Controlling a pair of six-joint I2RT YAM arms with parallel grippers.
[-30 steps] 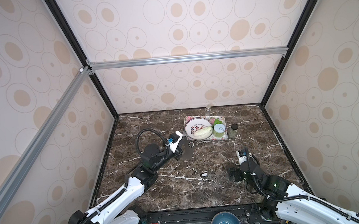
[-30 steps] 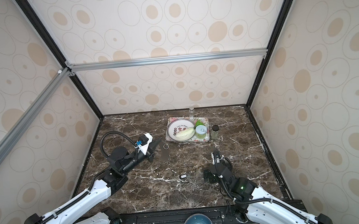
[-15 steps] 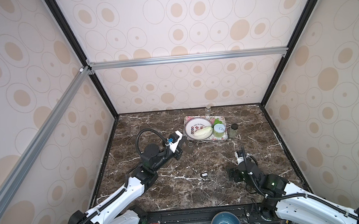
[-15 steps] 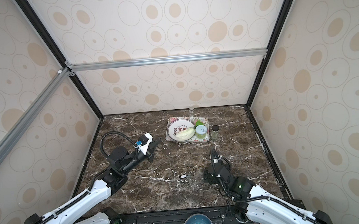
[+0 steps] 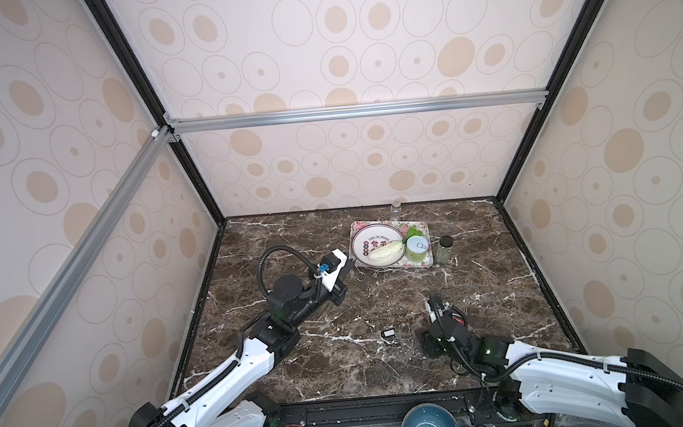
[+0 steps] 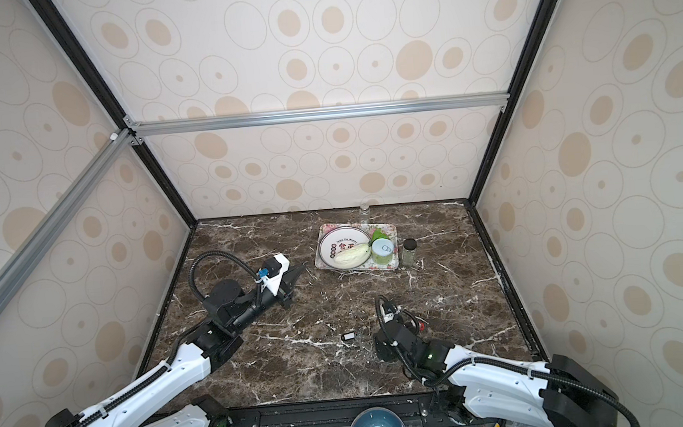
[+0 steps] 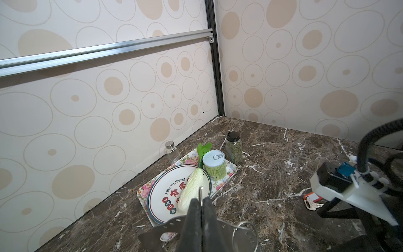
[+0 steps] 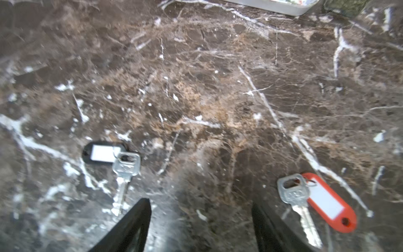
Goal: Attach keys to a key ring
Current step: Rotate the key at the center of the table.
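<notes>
**Right jaws slide back toward the black-tag key**

Spread with nothing between them, the right jaws hang over the surface between the two keys. Black-tag key and red-tag key lie flat, blades running back toward the jaws. The black tag sits crosswise to its key, and the red tag slants beside its blade. That view is blurred. Left jaws, pressed together, pinch the key ring near the tray. Its long axis runs crosswise to them, and the frame cuts off its lower part.
</notes>
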